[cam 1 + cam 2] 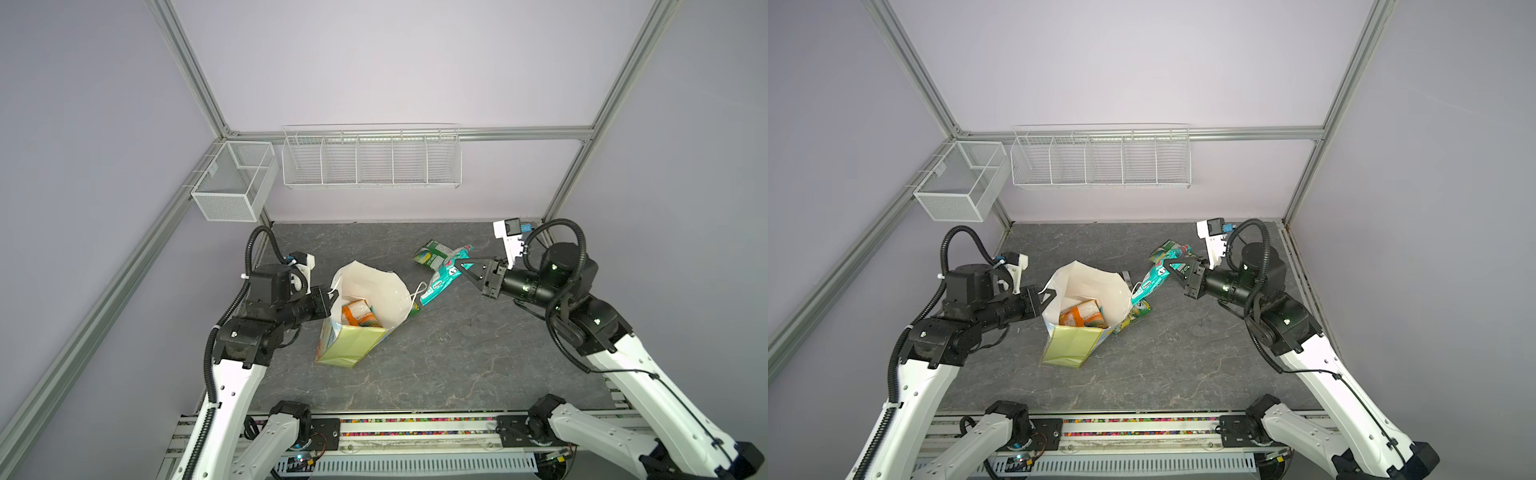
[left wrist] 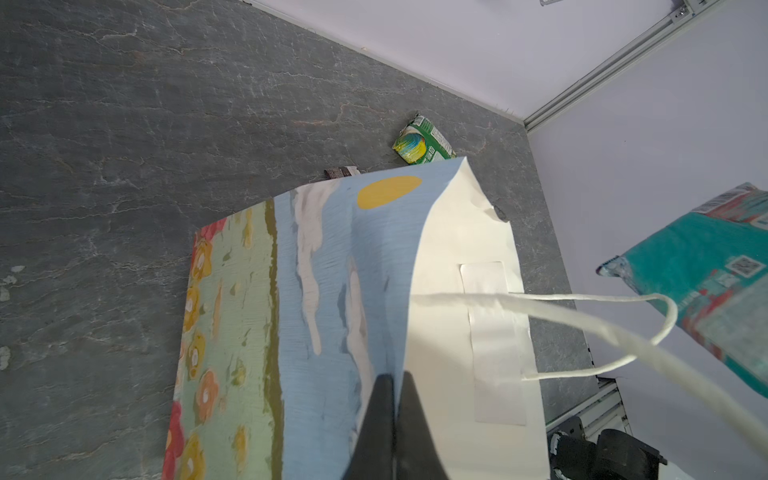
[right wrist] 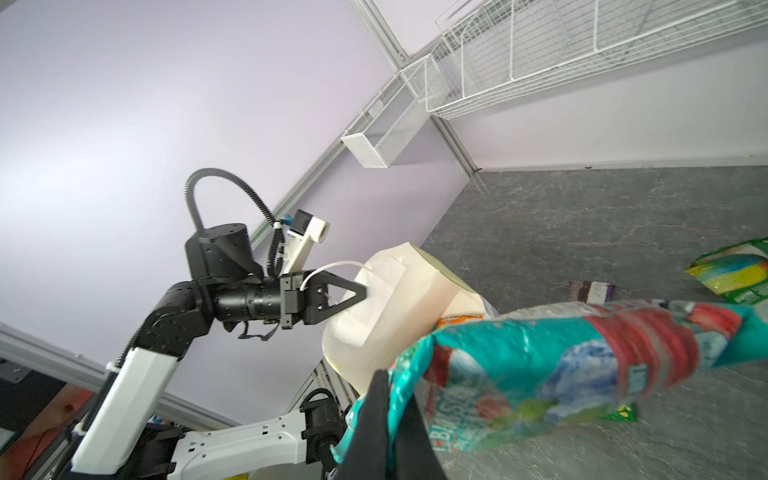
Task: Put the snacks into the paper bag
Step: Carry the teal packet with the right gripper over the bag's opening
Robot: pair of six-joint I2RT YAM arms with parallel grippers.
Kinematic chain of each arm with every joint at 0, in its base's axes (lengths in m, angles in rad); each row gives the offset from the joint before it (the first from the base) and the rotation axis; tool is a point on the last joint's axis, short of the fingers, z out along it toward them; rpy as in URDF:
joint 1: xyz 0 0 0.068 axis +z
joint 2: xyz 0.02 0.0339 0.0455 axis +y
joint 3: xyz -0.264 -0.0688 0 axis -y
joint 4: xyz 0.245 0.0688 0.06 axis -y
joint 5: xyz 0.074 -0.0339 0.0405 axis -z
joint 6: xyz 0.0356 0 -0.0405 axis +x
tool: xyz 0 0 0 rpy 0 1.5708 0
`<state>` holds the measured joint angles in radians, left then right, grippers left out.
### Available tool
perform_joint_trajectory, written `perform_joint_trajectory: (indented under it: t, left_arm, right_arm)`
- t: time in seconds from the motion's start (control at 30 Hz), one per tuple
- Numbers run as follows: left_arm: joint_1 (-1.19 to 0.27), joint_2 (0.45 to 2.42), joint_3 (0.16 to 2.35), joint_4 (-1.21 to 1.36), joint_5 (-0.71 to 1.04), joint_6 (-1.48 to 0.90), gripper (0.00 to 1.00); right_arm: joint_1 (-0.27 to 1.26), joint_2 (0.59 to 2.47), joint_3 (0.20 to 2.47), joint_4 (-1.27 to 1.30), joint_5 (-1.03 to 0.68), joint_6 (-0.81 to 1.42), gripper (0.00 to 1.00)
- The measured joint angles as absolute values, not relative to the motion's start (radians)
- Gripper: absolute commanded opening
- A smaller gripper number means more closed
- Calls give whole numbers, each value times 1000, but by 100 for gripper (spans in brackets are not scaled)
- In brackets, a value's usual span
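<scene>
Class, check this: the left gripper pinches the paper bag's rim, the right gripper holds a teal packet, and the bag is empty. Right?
Wrong on one point: the paper bag is not empty. Both top views show an orange packet lying inside it. The left gripper does pinch its rim, and the right gripper does hold the teal packet.

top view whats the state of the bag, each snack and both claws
paper bag, standing, mouth open
left claw, shut on the bag's rim
right claw, shut on the teal packet
teal packet, lifted, held near the bag
orange packet, inside the bag
green packet, lying on the table
yellow-green packet, on the table beside the bag
dark brown bar, on the table behind the bag
</scene>
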<state>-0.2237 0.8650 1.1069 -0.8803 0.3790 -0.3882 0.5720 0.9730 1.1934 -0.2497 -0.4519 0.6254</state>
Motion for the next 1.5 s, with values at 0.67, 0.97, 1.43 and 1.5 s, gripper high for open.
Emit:
perform_joint_trajectory:
  t: [0.67,0.97,1.43,1.5]
  left_arm:
    - [-224,856,1088,-858,383,-389,0]
    - [-224,847,1079,-851,387,-391,0]
    - [-224,835,1073,-846,394,-392,0]
    - [-224,834,1073,-846,394,-392,0]
  right_arm:
    - [723,1105,1354,-250,-529,582,7]
    - [775,1176,1395,-232,-548,575,7]
    - [819,1303,1421,-159,-604,585,7]
    - [823,1319,1425,-147,-614,592,7]
